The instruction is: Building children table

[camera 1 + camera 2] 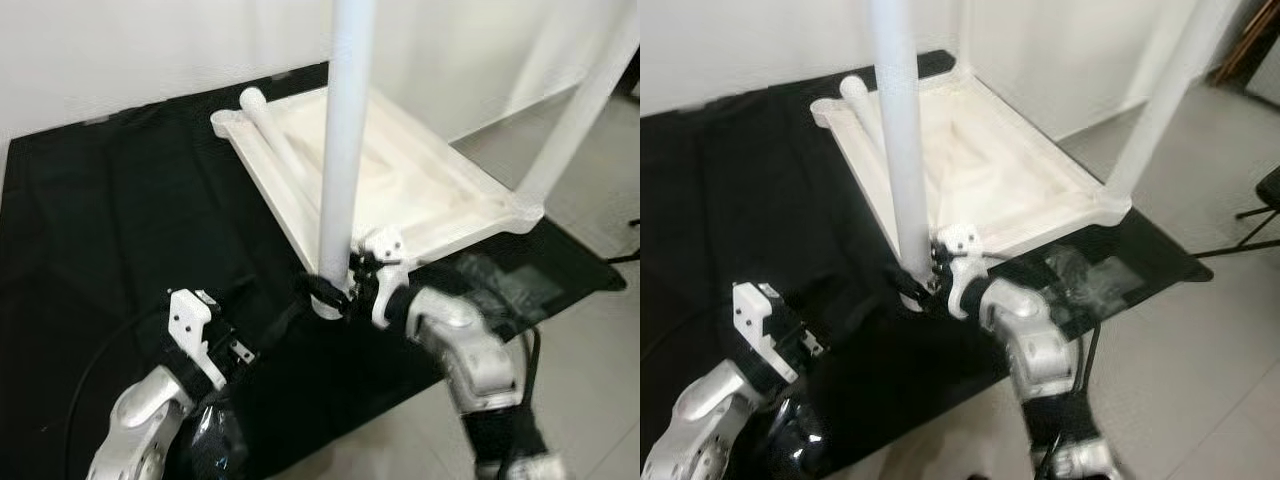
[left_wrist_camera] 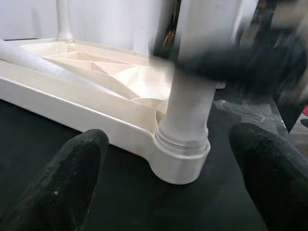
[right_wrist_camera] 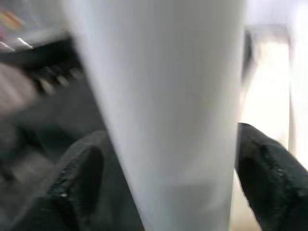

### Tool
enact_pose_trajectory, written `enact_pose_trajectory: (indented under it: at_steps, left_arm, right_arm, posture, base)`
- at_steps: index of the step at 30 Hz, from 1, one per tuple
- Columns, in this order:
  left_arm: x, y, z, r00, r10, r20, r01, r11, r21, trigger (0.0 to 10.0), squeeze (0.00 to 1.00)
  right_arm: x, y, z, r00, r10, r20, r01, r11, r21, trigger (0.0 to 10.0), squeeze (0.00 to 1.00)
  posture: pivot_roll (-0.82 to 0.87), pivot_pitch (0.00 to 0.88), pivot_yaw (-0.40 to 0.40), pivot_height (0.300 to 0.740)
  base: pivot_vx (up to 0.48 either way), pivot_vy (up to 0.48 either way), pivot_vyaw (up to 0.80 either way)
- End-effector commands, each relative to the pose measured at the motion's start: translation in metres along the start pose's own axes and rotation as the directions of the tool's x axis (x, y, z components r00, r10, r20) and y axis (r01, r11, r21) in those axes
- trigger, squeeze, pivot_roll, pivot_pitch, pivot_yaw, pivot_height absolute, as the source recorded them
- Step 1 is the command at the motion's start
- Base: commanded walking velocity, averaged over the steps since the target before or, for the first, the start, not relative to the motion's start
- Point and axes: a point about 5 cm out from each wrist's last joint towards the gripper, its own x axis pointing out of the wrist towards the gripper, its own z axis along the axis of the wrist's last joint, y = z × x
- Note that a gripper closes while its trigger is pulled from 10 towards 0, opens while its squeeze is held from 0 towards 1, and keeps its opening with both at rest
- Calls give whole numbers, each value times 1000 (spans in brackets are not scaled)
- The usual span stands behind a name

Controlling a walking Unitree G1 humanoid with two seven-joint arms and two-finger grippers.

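Observation:
A white children's table top [image 1: 470, 225] lies upside down on a black cloth [image 1: 110, 220]. A white leg [image 1: 343, 150] stands upright in the near corner socket [image 2: 180, 163]. My right gripper [image 1: 335, 290] is open around this leg just above the socket, with fingers [image 3: 77, 183] on either side of it. My left gripper [image 1: 215, 335] hovers low to the left, open, with its fingers [image 2: 72, 173] pointing at the socket and apart from it. A loose leg [image 1: 275, 140] lies along the top's left edge.
Another leg [image 1: 580, 110] stands upright at the right corner, and one more stands at the far side. A clear plastic bag [image 1: 510, 285] lies on the cloth beside my right arm. Grey floor tiles [image 1: 600, 340] lie to the right, a white wall behind.

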Motion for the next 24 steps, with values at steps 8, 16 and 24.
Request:
enact_pose_trajectory:
  at_steps: [8,16,24]
  left_arm:
    - [-5,-2,-3,1000,12,-4,-12,1000,8,10000,0]
    - [-8,-5,-2,1000,20,-2,-20,1000,15,10000,0]
    - [-10,-9,1,1000,17,-1,-17,1000,17,10000,0]
  right_arm:
    - [4,-28,-16,958,232,-167,-243,969,-48,10000,0]
    - [17,-54,-9,986,85,-143,-96,993,-70,10000,0]
    - [15,-59,-12,984,120,-131,-125,992,-26,0,0]
  posture:
    - [-30,152,2,740]
    - [-13,170,-5,740]
    - [-18,198,-11,740]
  base:
    - [0,0,0]
    - [0,0,0]
    - [0,0,0]
